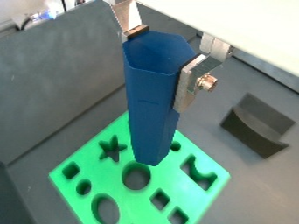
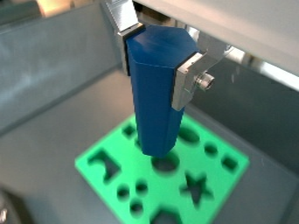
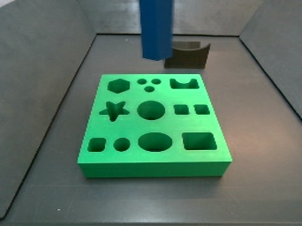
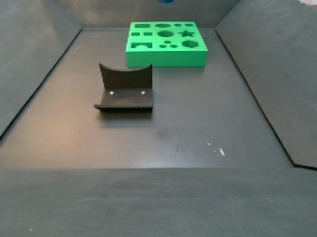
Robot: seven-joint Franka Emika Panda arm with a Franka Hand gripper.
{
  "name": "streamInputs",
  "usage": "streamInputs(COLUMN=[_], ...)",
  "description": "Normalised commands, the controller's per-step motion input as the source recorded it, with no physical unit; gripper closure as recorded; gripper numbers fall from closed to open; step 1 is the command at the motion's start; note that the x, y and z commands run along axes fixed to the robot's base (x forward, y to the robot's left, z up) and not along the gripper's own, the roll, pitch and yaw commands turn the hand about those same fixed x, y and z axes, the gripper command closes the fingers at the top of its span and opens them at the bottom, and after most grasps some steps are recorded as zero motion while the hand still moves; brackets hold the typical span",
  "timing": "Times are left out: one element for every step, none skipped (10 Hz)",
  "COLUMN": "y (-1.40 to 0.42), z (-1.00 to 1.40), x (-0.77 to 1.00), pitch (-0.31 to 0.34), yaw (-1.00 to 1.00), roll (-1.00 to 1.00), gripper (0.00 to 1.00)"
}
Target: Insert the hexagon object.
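Observation:
My gripper (image 1: 163,61) is shut on a tall blue hexagon prism (image 1: 152,105), with a silver finger plate on each of two opposite sides near its upper end; both wrist views show this grip (image 2: 158,66). The prism (image 2: 158,96) hangs upright above the green board (image 1: 91,160) with its shaped holes. In a side view the prism (image 3: 156,26) hangs over the back part of the board (image 3: 154,161), well above it; the gripper is cut off there. The hexagon hole (image 3: 118,86) is at the board's back left corner.
The dark fixture (image 3: 186,55) stands on the floor just behind the board; it also shows in a wrist view (image 1: 257,125) and in a side view (image 4: 124,88). Grey walls enclose the floor. The board (image 4: 168,60) sits near one end of the enclosure.

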Motion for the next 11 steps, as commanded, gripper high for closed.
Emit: streamInputs(y=[0.76,0.76,0.77,0.15,0.00,-0.10,-0.25,-0.35,-0.43,-0.41,-0.15], z=[-0.95,-0.95,-0.99,-0.73,-0.57,-0.39,-0.28,-0.21,-0.18,-0.22,-0.46], x=[-0.72,-0.72,-0.67,-0.55,-0.30,-0.17,-0.02,0.00,0.00,0.21,0.53], pitch=[-0.106,-0.103,-0.057,-0.070,0.000,0.000,0.020,0.011,0.000,0.030,0.064], yaw=[0.00,0.00,0.00,-0.04,-0.05,-0.01,0.00,0.00,0.00,0.11,0.25], roll=[0.15,0.15,0.12,0.25,0.30,0.28,0.29,0.25,0.22,0.21,0.17], gripper=[1.00,1.00,1.00,1.00,1.00,1.00,1.00,1.00,1.00,1.00,1.00])
